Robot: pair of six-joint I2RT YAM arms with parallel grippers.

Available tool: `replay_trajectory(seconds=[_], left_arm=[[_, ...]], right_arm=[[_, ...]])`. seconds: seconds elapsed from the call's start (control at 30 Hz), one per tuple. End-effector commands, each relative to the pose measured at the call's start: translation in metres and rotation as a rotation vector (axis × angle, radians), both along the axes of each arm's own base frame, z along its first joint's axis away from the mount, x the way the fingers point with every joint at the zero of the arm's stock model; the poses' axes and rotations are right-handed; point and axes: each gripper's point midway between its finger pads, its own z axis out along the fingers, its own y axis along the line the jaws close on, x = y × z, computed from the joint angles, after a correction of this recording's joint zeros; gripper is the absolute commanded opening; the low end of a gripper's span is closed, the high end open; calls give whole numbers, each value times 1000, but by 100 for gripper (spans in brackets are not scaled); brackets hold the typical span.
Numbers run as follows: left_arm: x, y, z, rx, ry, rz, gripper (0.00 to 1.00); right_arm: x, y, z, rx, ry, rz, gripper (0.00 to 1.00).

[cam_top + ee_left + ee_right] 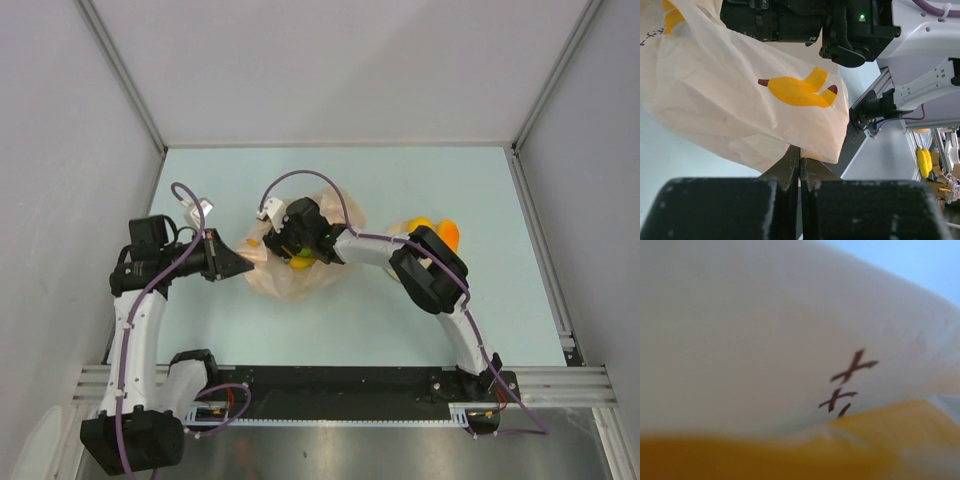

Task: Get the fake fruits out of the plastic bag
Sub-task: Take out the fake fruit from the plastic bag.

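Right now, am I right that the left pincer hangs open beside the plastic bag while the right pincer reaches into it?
No: the left pincer is shut on an edge of the plastic bag, as the left wrist view shows. The right pincer does reach into it.

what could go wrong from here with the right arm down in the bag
1. The left end effector pinches only a thin edge of the plastic bag; a tug from the other arm could slip or tear it.
2. The right end effector sits inside the bag, its wrist view filled with blurred plastic, so it may pinch film along with the yellow fruit.
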Motion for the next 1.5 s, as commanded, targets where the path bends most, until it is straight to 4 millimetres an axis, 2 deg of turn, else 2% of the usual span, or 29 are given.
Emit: replay_trajectory(seconds=[0.0, 0.07, 0.23, 0.37, 0.4, 0.47, 0.5, 0.53, 0.57, 0.6, 0.63, 0.67, 0.73, 0.8, 0.9, 0.97, 1.07, 1.1, 1.13, 1.2, 1.33, 1.37, 1.4, 1.43, 1.47], left_arm=[[2, 0, 6, -8, -35, 5, 0], [3, 0, 7, -11, -39, 6, 0], [4, 1, 10, -2, -46, 7, 0], [2, 3, 7, 15, -46, 11, 0], [2, 2, 7, 14, -45, 11, 0], [2, 2, 5, 14, -43, 13, 0], [2, 3, 5, 18, -46, 13, 0], [2, 3, 4, 22, -46, 17, 0], [2, 4, 4, 25, -50, 17, 0], [2, 4, 3, 28, -54, 16, 0], [2, 4, 3, 30, -55, 15, 0], [3, 4, 2, 32, -57, 16, 0], [4, 4, 3, 31, -64, 16, 0], [6, 4, 4, 31, -75, 16, 0], [7, 4, 5, 29, -80, 12, 0], [7, 3, 7, 25, -89, 9, 0], [6, 2, 11, 12, -89, 4, 0], [6, 2, 11, 13, -93, 1, 0], [5, 2, 11, 17, -92, 2, 0], [5, 2, 10, 22, -92, 0, 0], [10, 5, 9, 37, -109, 15, 0], [11, 6, 9, 47, -116, 19, 0], [10, 7, 9, 55, -124, 19, 0], [10, 7, 9, 63, -128, 21, 0], [9, 9, 8, 77, -137, 21, 0]], right_arm=[[-21, 1, -26, -42, 75, 69, 74], [-35, 1, -31, -51, 133, 116, 73], [-72, -14, -46, -107, 305, 171, 72], [-66, -17, -48, -121, 276, 141, 63], [-61, -17, -44, -111, 260, 133, 53], [-53, -14, -31, -90, 244, 130, 45], [-46, -18, -23, -79, 241, 117, 38], [-40, -18, -9, -56, 233, 107, 34], [-36, -18, 15, -15, 220, 106, 30], [-32, -21, 26, 4, 224, 94, 26], [-21, -29, 39, 29, 223, 69, 25], [-18, -32, 69, 82, 212, 66, 24], [-12, -45, 91, 117, 213, 57, 24], [-16, -54, 115, 150, 228, 65, 24], [-19, -67, 132, 200, 248, 32, 22], [-12, -73, 128, 206, 253, -46, 20], [0, -82, 112, 164, 214, -184, 24], [4, -80, 113, 189, 208, -210, 25], [7, -82, 104, 183, 217, -254, 25], [8, -76, 100, 186, 212, -258, 30], [5, -66, 60, 117, 220, -255, 33], [6, -67, 38, 83, 243, -273, 33], [5, -67, 30, 67, 244, -279, 34], [3, -67, 24, 55, 248, -271, 36], [-1, -67, 17, 35, 251, -250, 46]])
